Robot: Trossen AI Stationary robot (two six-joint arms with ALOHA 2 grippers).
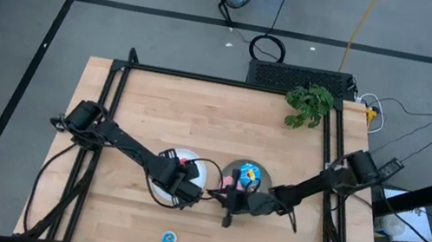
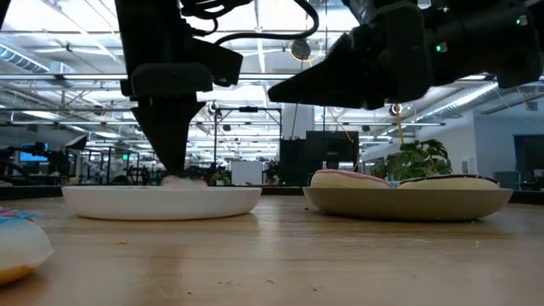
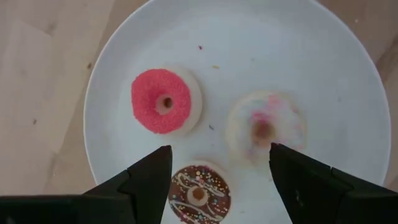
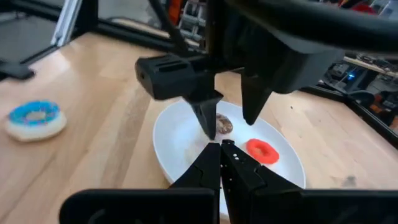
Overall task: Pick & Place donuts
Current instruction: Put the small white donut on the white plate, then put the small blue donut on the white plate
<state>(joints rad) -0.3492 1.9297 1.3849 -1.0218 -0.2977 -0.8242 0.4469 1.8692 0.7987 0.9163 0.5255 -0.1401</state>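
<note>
My left gripper (image 3: 217, 171) is open and points down over the white plate (image 3: 348, 93). Its fingers stand on either side of the tiny brown sprinkled donut (image 3: 199, 194). The tiny red donut (image 3: 165, 102) and the tiny pink-white donut (image 3: 264, 127) lie flat on the same plate. The tiny blue donut (image 1: 169, 238) lies on the table toward the near edge. Larger donuts, a blue one (image 1: 249, 175) and a pink one (image 2: 348, 178), lie on the grey plate (image 2: 408, 204). My right gripper (image 4: 222, 155) is shut and empty, raised between the two plates.
The two plates sit side by side at the table's middle, and both arms reach in close together over them. A green plant sprig (image 1: 308, 104) lies near the far right corner. Bare wood stretches along the far half and around the blue donut near the front edge.
</note>
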